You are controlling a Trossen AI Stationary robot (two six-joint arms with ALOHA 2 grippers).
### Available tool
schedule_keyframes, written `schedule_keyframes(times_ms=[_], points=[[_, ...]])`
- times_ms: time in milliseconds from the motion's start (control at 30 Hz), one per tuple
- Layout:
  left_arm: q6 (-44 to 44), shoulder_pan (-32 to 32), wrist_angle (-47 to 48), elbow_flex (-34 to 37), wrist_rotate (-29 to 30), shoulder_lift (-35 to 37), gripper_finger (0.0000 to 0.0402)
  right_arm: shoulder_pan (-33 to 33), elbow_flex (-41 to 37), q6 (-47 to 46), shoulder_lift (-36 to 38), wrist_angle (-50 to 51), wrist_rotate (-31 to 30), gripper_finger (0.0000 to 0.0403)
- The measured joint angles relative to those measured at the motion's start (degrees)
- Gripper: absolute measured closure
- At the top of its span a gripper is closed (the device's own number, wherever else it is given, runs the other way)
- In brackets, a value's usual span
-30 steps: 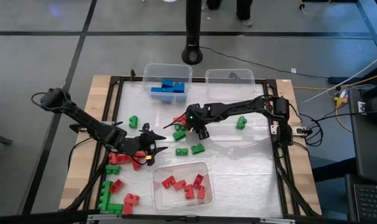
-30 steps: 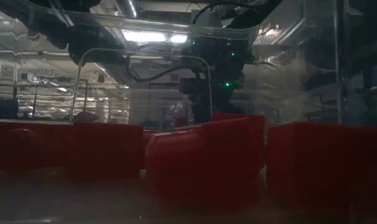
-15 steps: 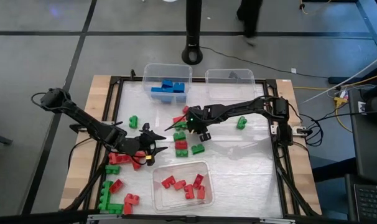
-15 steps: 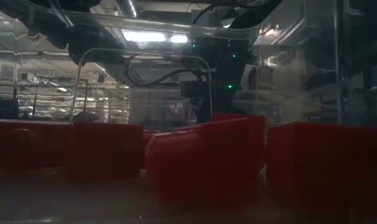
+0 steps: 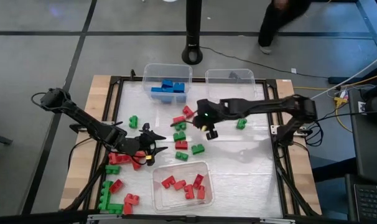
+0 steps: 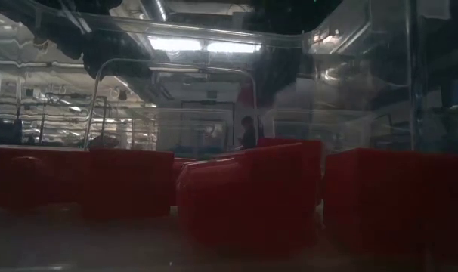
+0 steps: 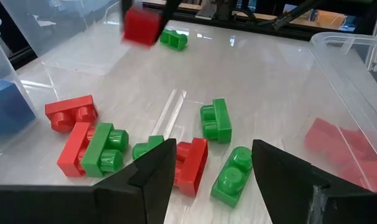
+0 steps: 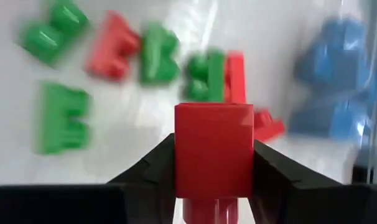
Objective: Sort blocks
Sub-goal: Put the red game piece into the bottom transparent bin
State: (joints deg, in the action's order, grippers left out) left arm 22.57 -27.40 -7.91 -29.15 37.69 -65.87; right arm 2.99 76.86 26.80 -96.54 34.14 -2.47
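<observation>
Red block (image 8: pixel 213 146) fills right tool's (image 8: pixel 213 163) wrist view.

Glossy plastic blocks (image 7: pixel 216 121), clear bins (image 5: pixel 180 186), seemingly wooden table (image 5: pixel 100 87)

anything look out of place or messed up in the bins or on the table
Nothing looks spilled or damaged. The blue bin holds only blue blocks and the near bin only red ones. The third bin looks empty. Loose red and green blocks lie unsorted mid-table. The right claw grips a red block; the left claw stands open.

Red, green, blue blocks (image 5: pixel 181 144)
</observation>
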Motion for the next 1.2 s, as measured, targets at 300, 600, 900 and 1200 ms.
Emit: schedule_keyframes(times_ms=[300, 600, 900, 1200], points=[[0.0, 0.0, -0.2, 0.0, 0.0, 0.0, 0.0204, -12.1, 0.1, -5.2, 6.5, -5.8, 2.5, 0.0261], [1.1, 0.0, -0.3, 0.0, 0.0, 0.0, 0.0204, -23.0, 0.1, -8.8, 4.9, -13.1, 7.0, 0.0261], [1.2, 0.0, -0.5, 0.0, 0.0, 0.0, 0.0204, -28.3, 0.1, -8.6, 1.3, -18.5, 2.8, 0.0243], [1.9, 0.0, -0.5, 0.0, 0.0, 0.0, 0.0204, -28.1, 0.1, -8.6, -2.3, -21.2, -4.6, 0.0217]])
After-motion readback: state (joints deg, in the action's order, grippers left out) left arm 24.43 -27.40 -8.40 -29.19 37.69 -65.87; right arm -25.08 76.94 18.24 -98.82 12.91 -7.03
